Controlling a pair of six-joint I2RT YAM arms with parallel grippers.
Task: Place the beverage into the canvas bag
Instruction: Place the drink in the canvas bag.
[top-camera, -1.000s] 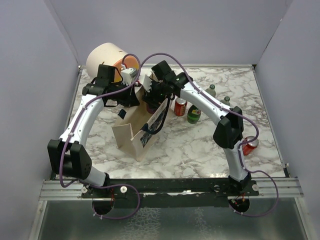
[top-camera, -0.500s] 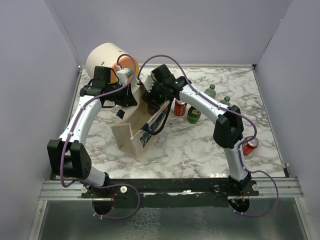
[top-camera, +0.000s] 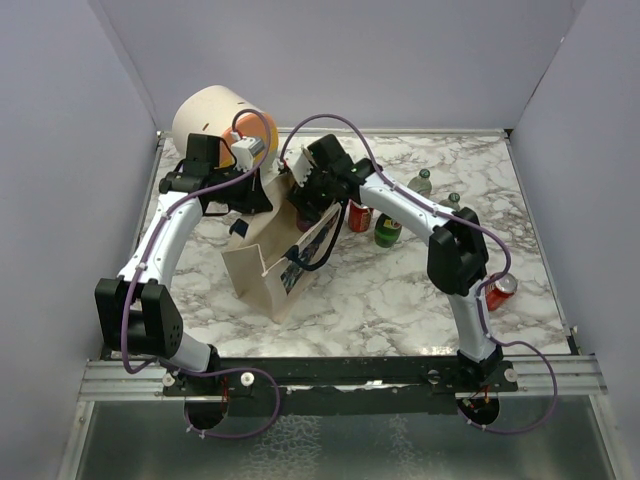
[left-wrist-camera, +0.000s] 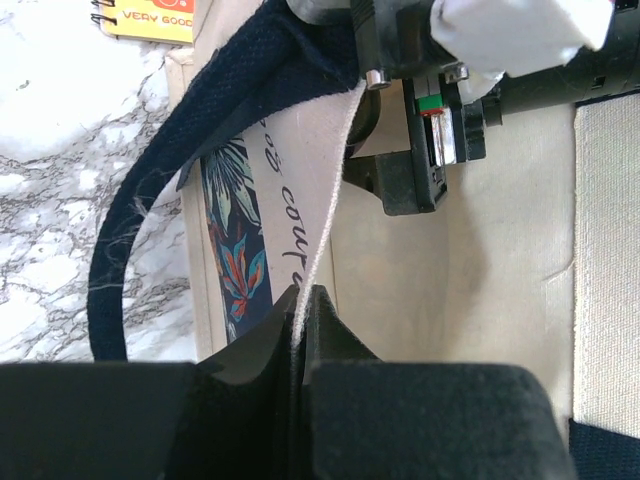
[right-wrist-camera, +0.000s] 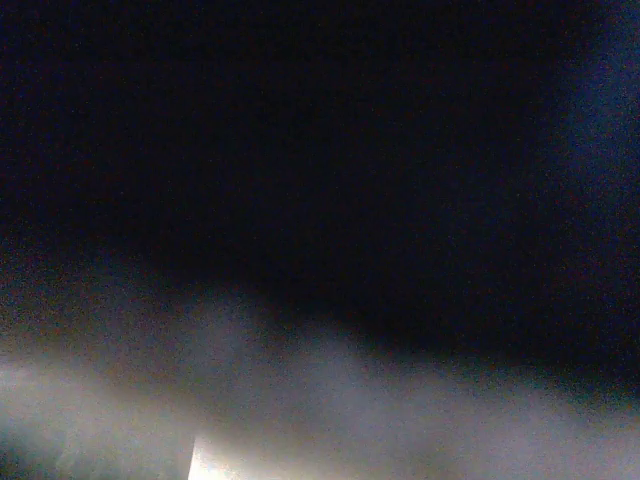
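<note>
The canvas bag (top-camera: 262, 270) stands at the table's middle, beige with a navy strap (left-wrist-camera: 130, 230) and a floral printed band. My left gripper (left-wrist-camera: 300, 300) is shut on the bag's upper rim (left-wrist-camera: 325, 200) and holds the mouth open; it also shows in the top view (top-camera: 250, 195). My right gripper (top-camera: 303, 205) reaches down into the bag's mouth, and its black body shows inside the bag in the left wrist view (left-wrist-camera: 400, 170). The right wrist view is almost all dark. A dark, round beverage shows at its jaws, but I cannot tell whether they are open or shut.
A cream-and-orange drum (top-camera: 205, 115) lies at the far left. A red can (top-camera: 360, 215) and a green bottle (top-camera: 388, 230) stand right of the bag, with two small bottles (top-camera: 423, 181) behind. Another red can (top-camera: 499, 290) is near the right arm. A yellow notebook (left-wrist-camera: 150, 18) lies beside the bag.
The right gripper has moved a little right and toward the front, deeper into the bag's mouth. The left gripper has shifted slightly left and away, still holding the rim.
</note>
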